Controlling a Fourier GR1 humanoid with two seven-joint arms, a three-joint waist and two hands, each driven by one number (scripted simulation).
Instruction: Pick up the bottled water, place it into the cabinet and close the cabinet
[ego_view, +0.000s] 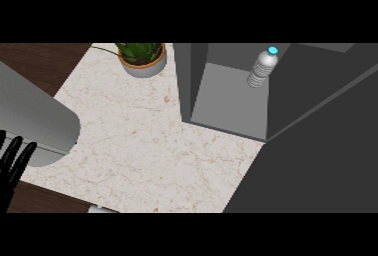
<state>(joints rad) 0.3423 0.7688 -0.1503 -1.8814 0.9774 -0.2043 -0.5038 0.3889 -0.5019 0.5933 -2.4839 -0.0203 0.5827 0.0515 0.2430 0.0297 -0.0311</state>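
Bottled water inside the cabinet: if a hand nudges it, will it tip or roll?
The bottled water stands upright in the cabinet, tall and narrow, so a nudge near its blue cap would probably tip it. On its side, the round body would likely roll. The ribbed wall may help against slipping.

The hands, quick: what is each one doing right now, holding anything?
Left hand: open, fingers straight, resting at the view's left edge, holding nothing.
Right hand: not in view.

The left robot hand (13, 160) is cut off by the frame's left edge (only dark fingers show).
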